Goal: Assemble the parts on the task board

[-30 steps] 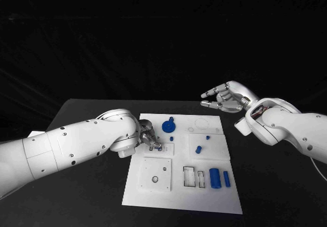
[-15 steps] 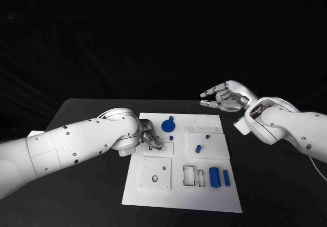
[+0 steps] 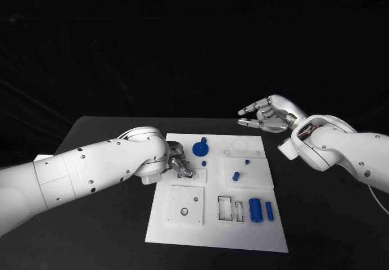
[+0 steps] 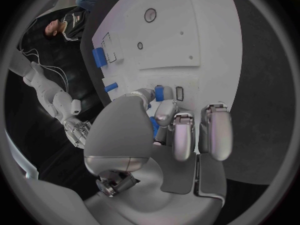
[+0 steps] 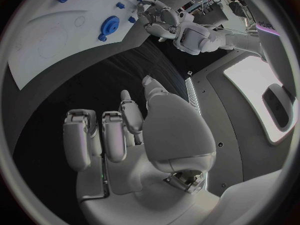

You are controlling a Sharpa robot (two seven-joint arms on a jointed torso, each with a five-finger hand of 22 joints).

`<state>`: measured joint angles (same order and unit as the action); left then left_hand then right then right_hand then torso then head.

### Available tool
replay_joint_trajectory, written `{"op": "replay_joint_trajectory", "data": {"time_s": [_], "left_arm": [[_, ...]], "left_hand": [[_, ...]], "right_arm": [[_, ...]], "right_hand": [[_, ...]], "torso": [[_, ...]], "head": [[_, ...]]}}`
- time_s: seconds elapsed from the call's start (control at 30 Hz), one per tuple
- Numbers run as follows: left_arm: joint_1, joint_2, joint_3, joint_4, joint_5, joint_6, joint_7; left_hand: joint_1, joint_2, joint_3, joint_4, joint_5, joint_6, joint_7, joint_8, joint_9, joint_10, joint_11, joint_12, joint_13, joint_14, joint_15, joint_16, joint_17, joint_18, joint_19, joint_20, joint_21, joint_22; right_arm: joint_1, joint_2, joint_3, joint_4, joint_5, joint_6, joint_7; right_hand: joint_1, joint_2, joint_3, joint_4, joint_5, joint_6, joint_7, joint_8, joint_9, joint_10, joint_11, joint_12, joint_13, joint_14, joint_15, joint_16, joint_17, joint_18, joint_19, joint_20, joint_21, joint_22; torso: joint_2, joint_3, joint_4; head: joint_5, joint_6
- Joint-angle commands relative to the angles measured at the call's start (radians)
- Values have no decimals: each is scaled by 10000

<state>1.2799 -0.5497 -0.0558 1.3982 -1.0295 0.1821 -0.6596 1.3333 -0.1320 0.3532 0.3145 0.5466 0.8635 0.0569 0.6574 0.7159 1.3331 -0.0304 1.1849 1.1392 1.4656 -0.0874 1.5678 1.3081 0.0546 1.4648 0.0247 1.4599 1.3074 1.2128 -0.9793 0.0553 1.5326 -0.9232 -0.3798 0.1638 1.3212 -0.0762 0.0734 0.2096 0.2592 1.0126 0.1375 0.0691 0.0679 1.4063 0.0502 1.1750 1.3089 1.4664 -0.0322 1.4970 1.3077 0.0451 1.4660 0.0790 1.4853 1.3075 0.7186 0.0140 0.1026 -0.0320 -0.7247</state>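
The white task board (image 3: 243,233) lies mid-table. My left hand (image 3: 177,165) is low over its far left part and pinches a small blue part (image 4: 159,92) between thumb and fingers, right beside a small rectangular slot (image 4: 180,93). The part's lower end is hidden by the fingers. My right hand (image 3: 268,115) hovers in the air beyond the board's far right corner, fingers apart and holding nothing. A blue gear-like disc (image 3: 201,149) sits close to the left hand.
On the board lie small blue pieces (image 3: 236,178), a blue cylinder (image 3: 255,211) and a blue bar (image 3: 269,211) beside two rectangular slots (image 3: 225,208). A square white plate (image 3: 185,206) with a hole occupies the near left. Black table (image 3: 105,225) surrounds the board.
My left arm has shifted slightly while its hand stays at the same spot on the board. The right hand has barely moved.
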Motion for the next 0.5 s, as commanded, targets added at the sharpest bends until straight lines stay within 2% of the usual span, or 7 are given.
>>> {"op": "replay_joint_trajectory", "data": {"time_s": [0.03,0.27,0.5], "left_arm": [[-19,70,-16,-44,-32,399,-69],[-18,238,-19,-254,-22,579,-91],[-17,426,-28,-542,97,934,-112]], "left_hand": [[-33,86,1569,-1518,33,86,-128,36,10,24,-1,24,-9,1052,-33,30,2627,-175,455,-74,38,898],[-74,94,1614,-1537,29,93,-124,37,15,38,3,42,13,1052,-31,30,2627,-178,459,-73,44,910],[-597,233,1673,-1457,-50,227,-163,68,47,98,-10,69,34,1052,-33,30,2627,-184,469,-68,59,950]], "right_arm": [[-7,14,1,1,-84,141,74],[-7,20,1,5,-84,155,73],[-7,25,1,14,-86,182,72]], "right_hand": [[11,66,-50,17,25,-38,-1,11,16,-92,-7,-26,-11,729,83,-47,1161,-16,32,36,-33,622],[9,63,-65,13,42,-38,-2,12,17,-92,-6,-24,-13,731,82,-44,1169,-16,33,35,-34,623],[9,63,-65,13,42,-38,-2,12,17,-92,-6,-24,-13,731,82,-44,1169,-16,33,35,-34,623]], "torso": [[-2,-1,4],[8,-2,1],[-2,9,6]], "head": [[-1,-1],[14,-32],[9,-47]]}}
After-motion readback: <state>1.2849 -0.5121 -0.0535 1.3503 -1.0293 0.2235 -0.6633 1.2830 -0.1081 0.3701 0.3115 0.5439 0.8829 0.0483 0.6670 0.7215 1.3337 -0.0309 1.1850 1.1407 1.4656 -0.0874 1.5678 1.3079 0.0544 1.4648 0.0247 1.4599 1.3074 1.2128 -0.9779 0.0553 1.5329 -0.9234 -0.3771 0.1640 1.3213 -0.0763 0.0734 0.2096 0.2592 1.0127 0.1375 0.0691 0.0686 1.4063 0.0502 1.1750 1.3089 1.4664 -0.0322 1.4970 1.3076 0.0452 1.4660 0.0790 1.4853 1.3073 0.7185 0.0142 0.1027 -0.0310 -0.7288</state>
